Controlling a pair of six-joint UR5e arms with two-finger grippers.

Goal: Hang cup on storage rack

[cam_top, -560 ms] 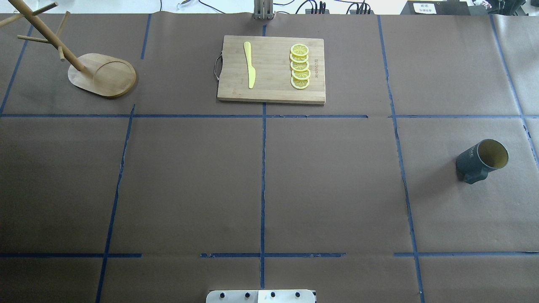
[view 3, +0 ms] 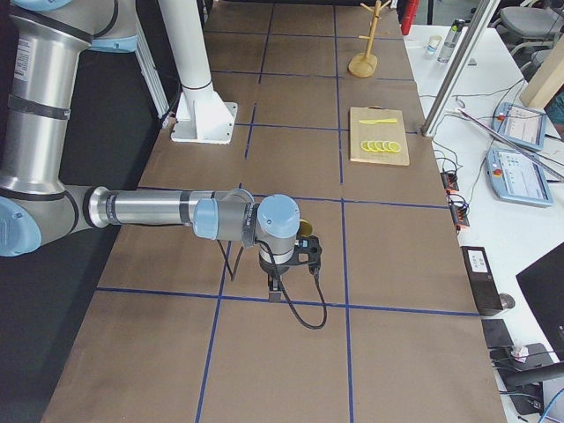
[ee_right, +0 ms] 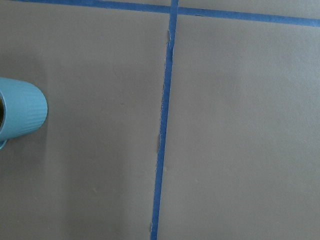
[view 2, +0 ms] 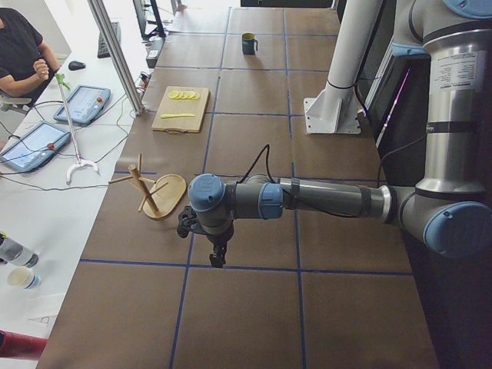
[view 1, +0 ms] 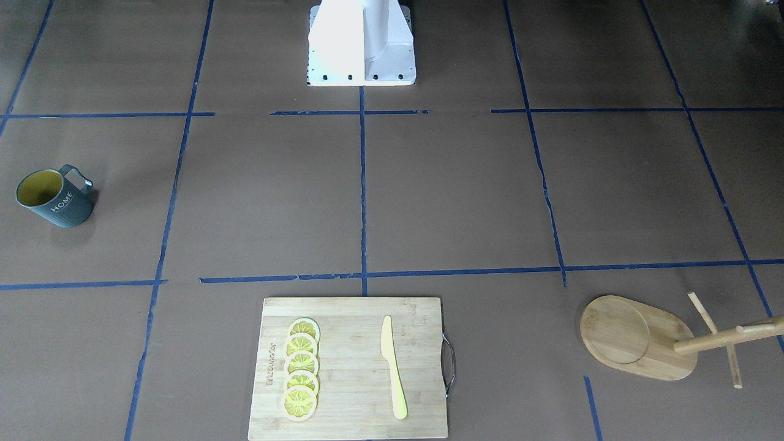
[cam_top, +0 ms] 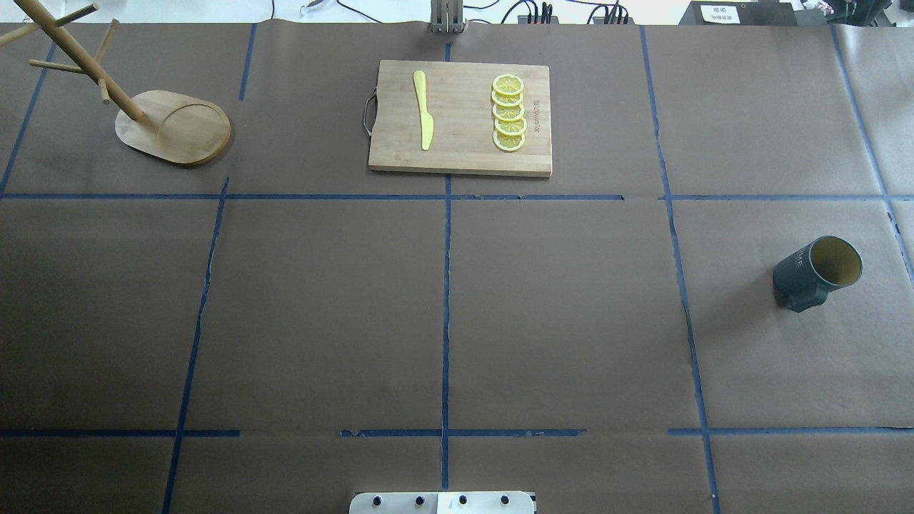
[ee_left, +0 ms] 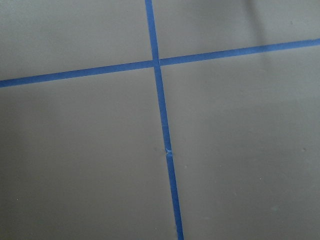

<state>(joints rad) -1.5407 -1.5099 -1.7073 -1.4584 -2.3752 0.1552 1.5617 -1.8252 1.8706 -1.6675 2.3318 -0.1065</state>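
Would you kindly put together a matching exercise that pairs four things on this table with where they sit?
Things:
1. dark blue-grey ribbed mug with yellow interior
2. light bamboo mug stand
3. flat yellow knife
4. yellow lemon slices

Places:
A. overlapping row on the rectangular bamboo cutting board, on its half toward the robot's right
B. upright, alone on the robot's right side
C. flat on the cutting board, on its half toward the robot's left
D. far left corner, pegs bare

Pairs: 1-B, 2-D, 3-C, 4-A
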